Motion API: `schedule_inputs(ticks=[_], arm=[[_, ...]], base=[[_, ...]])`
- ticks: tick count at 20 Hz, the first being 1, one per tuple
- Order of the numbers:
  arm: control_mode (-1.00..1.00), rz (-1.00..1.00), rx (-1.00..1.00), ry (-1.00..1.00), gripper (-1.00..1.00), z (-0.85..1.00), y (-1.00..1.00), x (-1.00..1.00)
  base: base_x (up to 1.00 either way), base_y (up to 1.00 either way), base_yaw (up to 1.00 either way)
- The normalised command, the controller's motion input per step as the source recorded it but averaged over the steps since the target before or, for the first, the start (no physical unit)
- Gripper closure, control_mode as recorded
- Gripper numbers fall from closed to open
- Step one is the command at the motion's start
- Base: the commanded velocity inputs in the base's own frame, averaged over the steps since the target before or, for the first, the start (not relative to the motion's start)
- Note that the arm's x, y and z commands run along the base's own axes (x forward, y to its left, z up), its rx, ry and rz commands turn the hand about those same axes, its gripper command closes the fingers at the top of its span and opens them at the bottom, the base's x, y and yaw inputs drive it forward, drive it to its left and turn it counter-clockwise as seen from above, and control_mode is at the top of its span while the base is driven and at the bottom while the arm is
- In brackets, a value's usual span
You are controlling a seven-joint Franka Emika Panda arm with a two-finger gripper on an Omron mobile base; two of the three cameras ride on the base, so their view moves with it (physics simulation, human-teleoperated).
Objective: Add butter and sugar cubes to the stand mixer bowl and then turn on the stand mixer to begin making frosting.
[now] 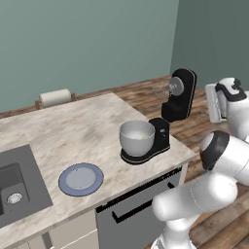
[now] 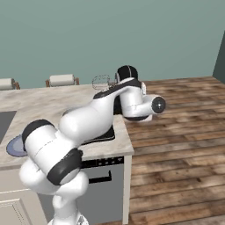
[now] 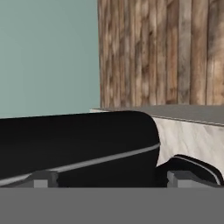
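The glossy black stand mixer point(image 1: 177, 95) stands at the counter's right end with its head tilted up and its wire whisk point(image 1: 163, 90) raised. On its base sits the silvery stand mixer bowl point(image 1: 136, 138), with a bit of yellow butter point(image 1: 141, 136) showing inside. The sugar cubes are hidden. My gripper point(image 3: 109, 181) is open, its fingertips point(image 3: 41, 179) set wide apart. The mixer's rounded black body point(image 3: 78, 146) lies close in front of them. From the left base view my hand hangs just right of the mixer's column. In the right base view my arm covers most of the mixer point(image 2: 127, 72).
A flat blue-grey plate point(image 1: 80, 179) lies bare near the counter's front edge. A dark sink point(image 1: 14, 187) is set in at the left. A stool's padded white backrest shows behind the counter. Wooden floor drops away right of the counter edge point(image 1: 187, 155).
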Motion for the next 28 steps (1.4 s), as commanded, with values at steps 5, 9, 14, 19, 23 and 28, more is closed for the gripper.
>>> schedule_inputs(ticks=[5,9,14,19,23,28], arm=[[-1.0,0.06,0.0,0.0,-1.0,0.0,-0.07,0.18],[-1.0,0.07,0.0,-0.03,-1.0,0.0,-0.1,0.18],[-1.0,0.07,0.0,-0.05,-1.0,0.0,-0.04,0.2],[-1.0,0.06,0.0,-0.05,-1.0,-0.08,0.0,0.25],[-1.0,0.06,0.0,-0.04,-1.0,-0.14,0.0,0.28],[-1.0,0.06,0.0,-0.08,-1.0,-0.05,0.0,0.21]], base=[[0.0,0.0,0.0],[0.0,0.0,0.0],[0.0,0.0,0.0],[0.0,0.0,0.0],[0.0,0.0,0.0],[0.0,0.0,0.0]])
